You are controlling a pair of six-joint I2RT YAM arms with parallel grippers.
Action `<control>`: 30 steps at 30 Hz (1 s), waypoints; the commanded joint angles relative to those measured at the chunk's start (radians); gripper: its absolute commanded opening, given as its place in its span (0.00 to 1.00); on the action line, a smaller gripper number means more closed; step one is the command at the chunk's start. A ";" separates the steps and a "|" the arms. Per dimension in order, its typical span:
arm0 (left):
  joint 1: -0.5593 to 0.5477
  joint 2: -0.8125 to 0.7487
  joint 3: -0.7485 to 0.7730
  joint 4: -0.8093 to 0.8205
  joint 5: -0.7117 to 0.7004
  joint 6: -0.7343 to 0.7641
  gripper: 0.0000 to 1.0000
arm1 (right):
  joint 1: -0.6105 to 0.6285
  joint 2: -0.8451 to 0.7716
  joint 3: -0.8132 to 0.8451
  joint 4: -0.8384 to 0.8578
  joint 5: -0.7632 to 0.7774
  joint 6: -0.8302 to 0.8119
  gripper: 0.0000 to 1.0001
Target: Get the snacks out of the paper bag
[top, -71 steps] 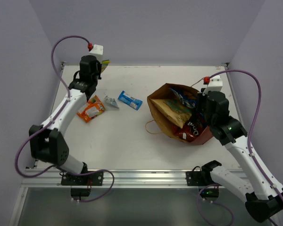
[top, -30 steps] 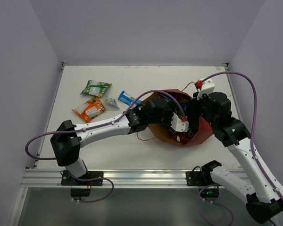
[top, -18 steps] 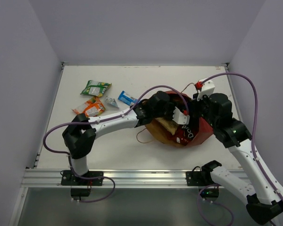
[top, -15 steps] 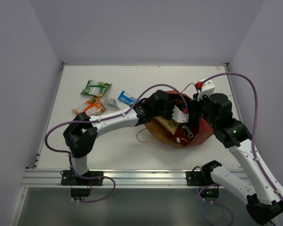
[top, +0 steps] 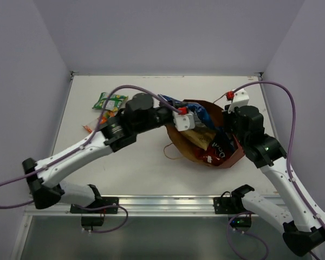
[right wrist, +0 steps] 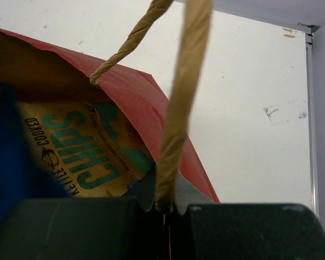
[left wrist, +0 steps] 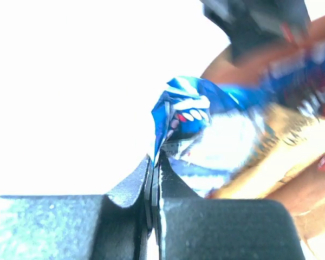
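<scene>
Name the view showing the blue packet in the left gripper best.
Left wrist: the blue packet sits close up, its edge pinched in the shut left gripper. Top external shows only a blue sliver; right wrist, a blurred blue shape.

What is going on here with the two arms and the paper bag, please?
The robot is emptying snacks from a paper bag. The right gripper pinches its handle, while the left gripper is shut on a blue chip bag at the opening. A tan chips bag is inside; a green pack lies on the table.

White arms (top: 76, 154), black joints (top: 249, 122), purple cables (top: 297, 111)
</scene>
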 commanded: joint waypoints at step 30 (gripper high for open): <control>0.273 -0.468 -0.402 -0.220 0.050 -0.480 1.00 | 0.003 0.005 0.026 0.041 0.036 0.005 0.00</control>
